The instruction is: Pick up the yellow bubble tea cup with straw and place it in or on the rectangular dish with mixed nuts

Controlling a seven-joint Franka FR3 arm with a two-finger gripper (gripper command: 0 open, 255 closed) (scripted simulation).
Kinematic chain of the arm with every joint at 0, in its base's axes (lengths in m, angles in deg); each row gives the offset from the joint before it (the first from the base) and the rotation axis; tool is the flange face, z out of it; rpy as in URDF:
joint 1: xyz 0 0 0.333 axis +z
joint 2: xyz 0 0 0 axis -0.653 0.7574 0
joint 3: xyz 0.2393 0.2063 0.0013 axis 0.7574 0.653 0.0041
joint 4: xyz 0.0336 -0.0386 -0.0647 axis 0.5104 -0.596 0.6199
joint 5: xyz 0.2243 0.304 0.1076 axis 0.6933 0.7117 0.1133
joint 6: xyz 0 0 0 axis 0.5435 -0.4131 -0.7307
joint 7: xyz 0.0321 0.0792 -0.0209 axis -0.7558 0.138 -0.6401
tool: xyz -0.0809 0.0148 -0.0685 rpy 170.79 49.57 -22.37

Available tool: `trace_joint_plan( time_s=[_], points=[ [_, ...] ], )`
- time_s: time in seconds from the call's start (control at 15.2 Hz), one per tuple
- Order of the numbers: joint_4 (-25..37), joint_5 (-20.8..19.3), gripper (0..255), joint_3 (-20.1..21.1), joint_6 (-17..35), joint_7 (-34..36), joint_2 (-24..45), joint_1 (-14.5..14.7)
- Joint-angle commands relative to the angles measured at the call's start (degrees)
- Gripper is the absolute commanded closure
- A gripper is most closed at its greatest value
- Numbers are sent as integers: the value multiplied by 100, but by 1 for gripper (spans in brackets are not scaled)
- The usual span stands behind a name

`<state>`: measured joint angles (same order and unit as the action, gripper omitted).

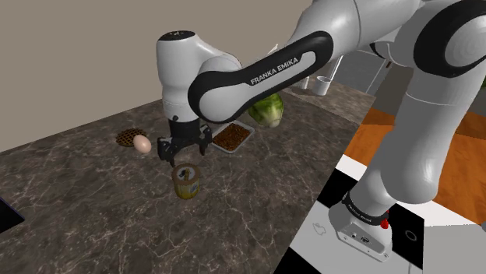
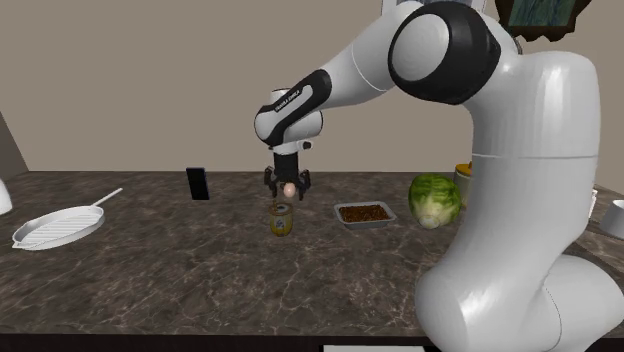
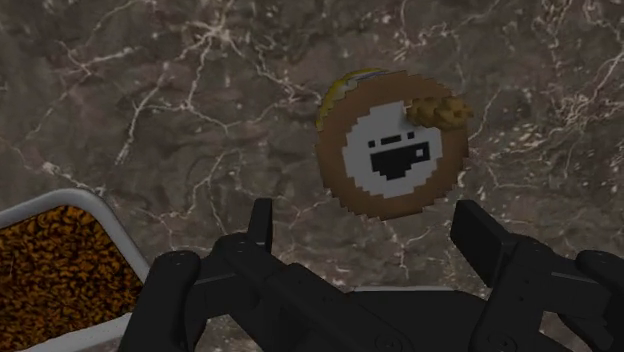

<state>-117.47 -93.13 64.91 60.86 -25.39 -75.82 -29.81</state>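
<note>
Light kept soft and even. White arm (image 1: 436, 93) lit brightly from above, undersides shaded grey. Dark worktop (image 1: 93, 210) rendered dull, veins picked out pale. Pincer (image 1: 184, 156) left near-black, faint grey edges seen in wrist view. Wall (image 2: 150, 90) in second exterior view shaded flat, evenly.

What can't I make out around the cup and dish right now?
1. Cup sides: wrist view, its own top hides most.
2. Dish: wrist view, cut off by the edge and the gripper.
3. Egg: second exterior view, partly behind the gripper.
4. Lettuce: shoulder view, the arm covers its top.
</note>
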Motion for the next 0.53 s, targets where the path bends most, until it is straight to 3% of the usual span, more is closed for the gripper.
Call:
trace_joint_plan(
  time_s=[0.0, 0.46],
  points=[
    [406, -213, 0, -24, -21, 274, 406, 159],
    [186, -367, 0, -99, 430, 373, 663, 212]
  ],
)
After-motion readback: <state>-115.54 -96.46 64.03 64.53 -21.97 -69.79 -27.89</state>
